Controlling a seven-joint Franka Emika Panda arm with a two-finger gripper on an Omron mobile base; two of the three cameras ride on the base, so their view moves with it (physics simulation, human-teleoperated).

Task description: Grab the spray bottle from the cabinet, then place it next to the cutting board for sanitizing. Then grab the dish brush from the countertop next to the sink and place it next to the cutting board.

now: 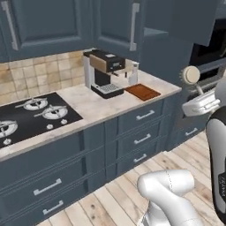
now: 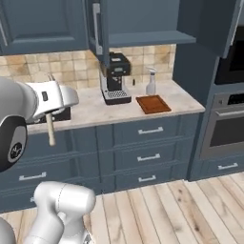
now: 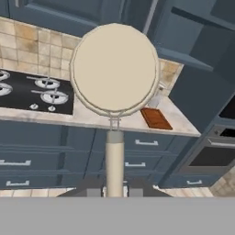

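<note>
My gripper (image 3: 114, 191) is shut on the long handle of the dish brush (image 3: 114, 69), whose round beige head looms large in the hand view. From the left base view the brush (image 1: 192, 75) sticks up from the gripper (image 1: 200, 95), out in front of the countertop (image 1: 88, 103). The reddish-brown cutting board (image 2: 153, 104) lies on the counter's right end, and the spray bottle (image 2: 151, 84) stands upright just behind it. Above it, the cabinet (image 2: 147, 21) is open. In the right base view the gripper (image 2: 48, 114) holds the brush handle (image 2: 50, 129).
A coffee machine (image 2: 114, 76) stands left of the board. A black gas hob (image 1: 31, 114) takes up the counter's left part. A built-in oven (image 2: 228, 124) is in the tall unit on the right. Drawers line the front below the counter, above a wooden floor.
</note>
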